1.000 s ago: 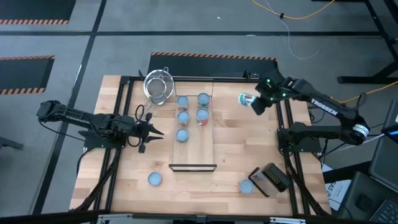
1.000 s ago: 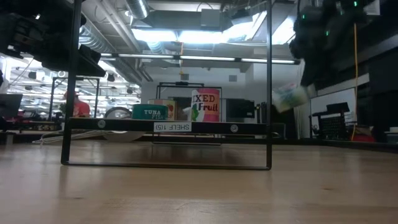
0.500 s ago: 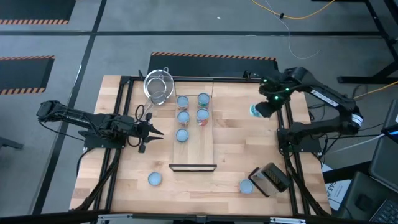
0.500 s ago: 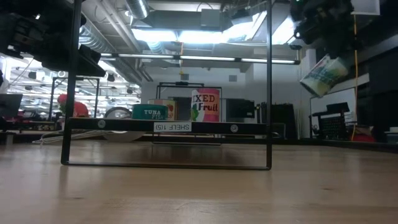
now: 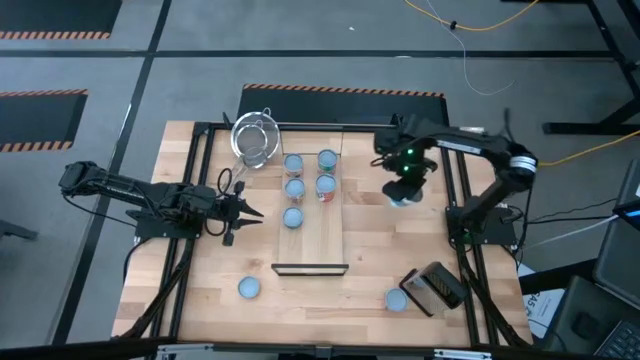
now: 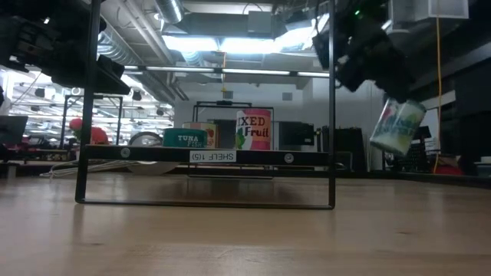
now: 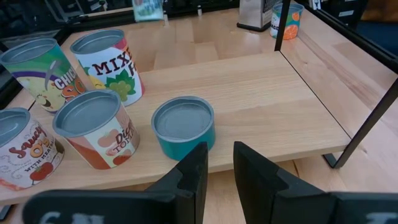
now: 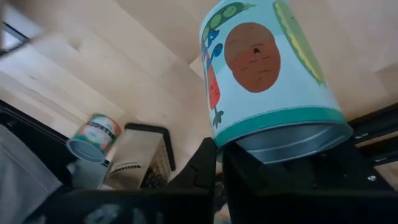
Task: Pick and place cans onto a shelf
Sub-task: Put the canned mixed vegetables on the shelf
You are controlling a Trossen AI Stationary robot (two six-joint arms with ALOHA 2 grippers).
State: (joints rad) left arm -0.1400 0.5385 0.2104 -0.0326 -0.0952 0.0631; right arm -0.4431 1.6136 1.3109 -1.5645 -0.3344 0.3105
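Your right gripper [image 5: 401,192] is clenching a can [image 6: 397,126] between its fingers, tilted; your left fingers [image 7: 189,177] are standing slightly parted, holding nothing.

- The can [image 5: 400,196] clamped in the right tool [image 5: 404,186] has been carried toward the bench's front edge, no nearer the shelf [image 5: 311,243].
- In the low view, that can [image 6: 397,126] is now held lower.
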